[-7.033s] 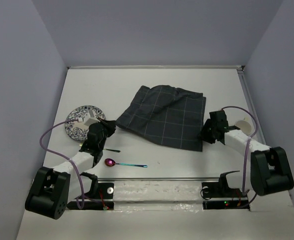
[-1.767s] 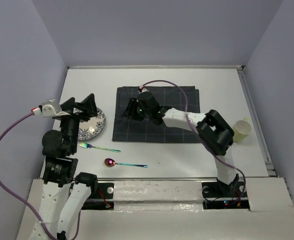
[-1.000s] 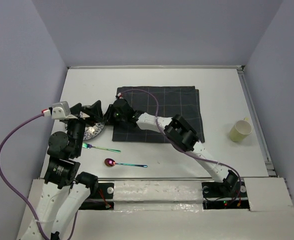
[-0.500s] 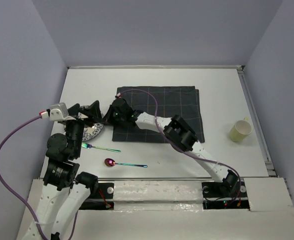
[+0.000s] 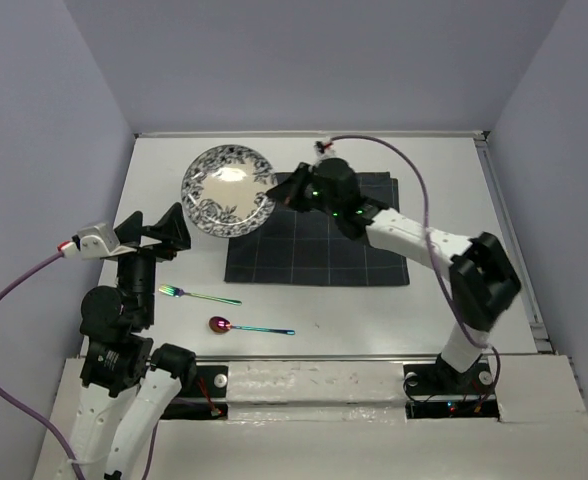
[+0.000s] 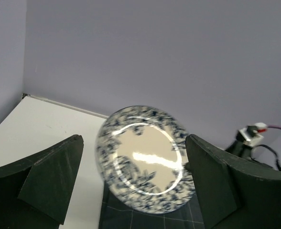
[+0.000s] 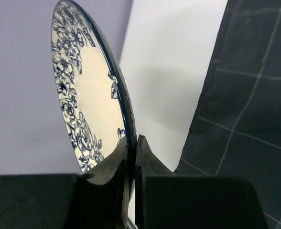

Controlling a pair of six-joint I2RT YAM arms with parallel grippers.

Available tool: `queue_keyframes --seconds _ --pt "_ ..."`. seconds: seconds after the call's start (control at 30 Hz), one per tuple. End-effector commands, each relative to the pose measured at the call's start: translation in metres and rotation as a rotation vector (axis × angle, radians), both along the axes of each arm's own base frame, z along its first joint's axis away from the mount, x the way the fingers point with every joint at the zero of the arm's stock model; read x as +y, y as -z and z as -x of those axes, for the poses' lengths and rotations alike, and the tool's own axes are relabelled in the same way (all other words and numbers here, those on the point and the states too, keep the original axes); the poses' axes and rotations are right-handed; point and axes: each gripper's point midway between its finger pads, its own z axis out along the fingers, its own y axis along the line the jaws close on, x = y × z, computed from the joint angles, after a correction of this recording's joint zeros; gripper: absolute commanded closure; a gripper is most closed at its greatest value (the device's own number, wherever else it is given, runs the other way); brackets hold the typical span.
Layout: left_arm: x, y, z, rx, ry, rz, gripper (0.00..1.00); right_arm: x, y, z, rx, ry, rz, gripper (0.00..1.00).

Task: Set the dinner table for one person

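Nearest, the left tool (image 5: 156, 228) hangs raised at 9 o'clock, fingers spread, empty. Beyond, the right arm (image 5: 404, 228) stretches toward 11 o'clock. The right tool (image 5: 280, 194) pinches the rim of the tilted plate (image 5: 226, 188) above the white surface (image 5: 444, 170) and the placemat (image 5: 314, 235) corner.

placemat (image 5: 314, 245) corner: behind plate (image 5: 228, 190) | plate's right edge: behind right tool (image 7: 133, 148)
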Motion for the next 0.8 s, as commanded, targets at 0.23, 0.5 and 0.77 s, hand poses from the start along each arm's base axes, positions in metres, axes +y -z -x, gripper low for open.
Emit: queue_keyframes --seconds 0.23,0.5,0.77 --pt "-0.008 -0.003 -0.005 -0.014 0.032 -0.014 0.01 -0.154 -0.013 0.0 -0.092 0.15 -0.128 1.0" --pt "-0.013 0.004 -0.012 0.014 0.045 -0.025 0.01 -0.205 0.014 -0.007 -0.045 0.231 -0.117 1.0" --pt "-0.015 0.006 -0.015 0.025 0.053 -0.029 0.01 -0.207 0.047 -0.011 0.025 0.206 -0.125 1.0"
